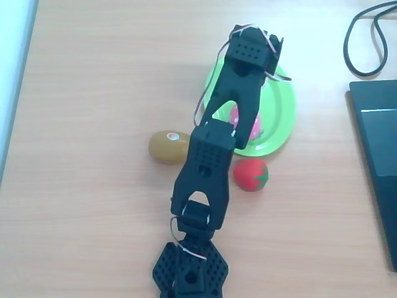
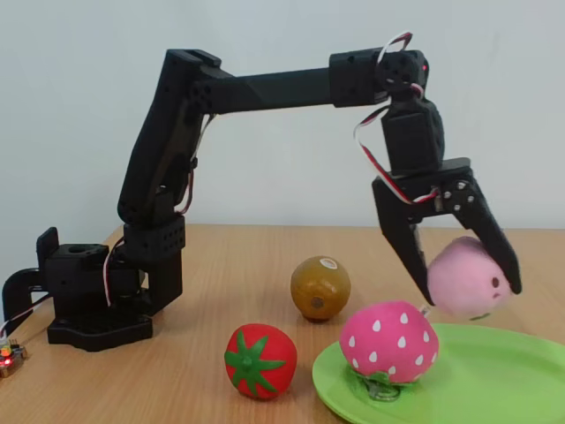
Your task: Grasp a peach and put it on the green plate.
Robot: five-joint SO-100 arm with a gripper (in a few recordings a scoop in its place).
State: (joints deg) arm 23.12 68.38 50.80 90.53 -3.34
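No words, numbers or brand marks can be read anywhere. The brown kiwi-like fruit (image 2: 320, 287), mid-frame in the fixed view, carries a small pale round sticker on top; whatever is printed there is too small to read.

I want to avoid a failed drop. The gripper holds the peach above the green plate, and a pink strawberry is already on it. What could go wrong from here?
1. The peach hangs close beside the pink strawberry; on release it may hit it and bounce or roll.
2. The green plate has only a low rim, so the round peach could roll off onto the table.
3. The gripper may knock the strawberry if it lowers further.
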